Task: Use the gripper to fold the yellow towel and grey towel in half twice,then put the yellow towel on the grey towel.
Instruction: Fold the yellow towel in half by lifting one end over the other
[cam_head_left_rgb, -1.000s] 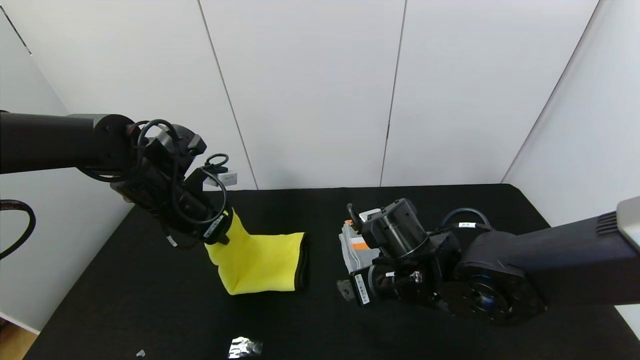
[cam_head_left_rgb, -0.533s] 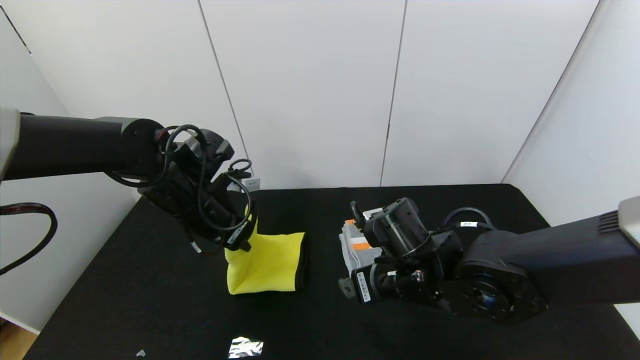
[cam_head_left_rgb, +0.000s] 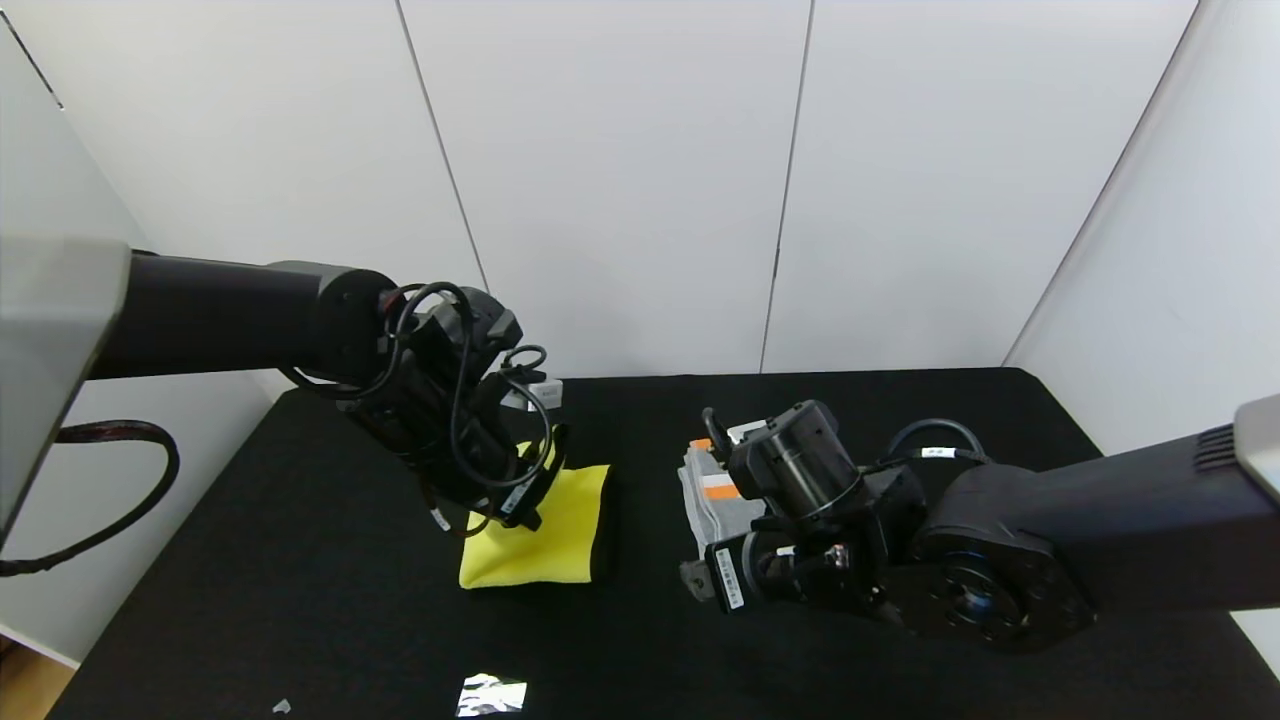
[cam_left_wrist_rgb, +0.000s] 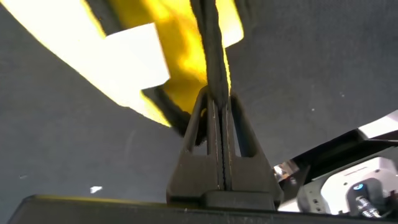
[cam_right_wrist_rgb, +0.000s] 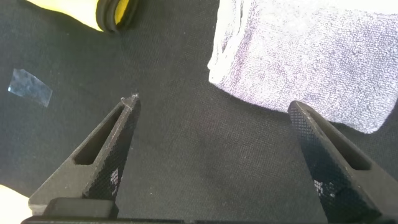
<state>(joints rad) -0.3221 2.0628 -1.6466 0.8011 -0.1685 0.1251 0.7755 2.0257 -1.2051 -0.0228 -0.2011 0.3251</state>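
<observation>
So the left end effector (cam_left_wrist_rgb: 217, 109) is pinched tight on the dark trimmed edge of the yellow towel (cam_head_left_rgb: 545, 545), dragging that edge across over the rest of the cloth, which sits on the black tabletop (cam_head_left_rgb: 300, 600) right under and just beyond the fingertips. The white tag (cam_left_wrist_rgb: 134, 59) hangs just beside the pinch in the left wrist view.

What I'd worry about: the pinch only has a thin bit of hem. If it lets go before the carried edge lines up with the far edge, the fold ends up skewed or bunched, and microfibre tends to cling to itself, so it may drag the lower layer along rather than lay flat. There's already a puffy bulge at the near corner, which could leave a lumpy fold that won't stack neatly.

The right end effector (cam_right_wrist_rgb: 214, 140) is spread wide and holding nothing, hanging low over bare tabletop with the grey towel (cam_right_wrist_rgb: 311, 62) just past its fingertips, apparently already folded. Its arm sits close to that towel, so a careless move could nudge it out of shape. A crinkly scrap of clear film (cam_right_wrist_rgb: 31, 87) lies near that end effector too.

Writing: small white stickers on both wrists and an orange band mark on the grey towel, but nothing I can actually read. The tag looks blank.
</observation>
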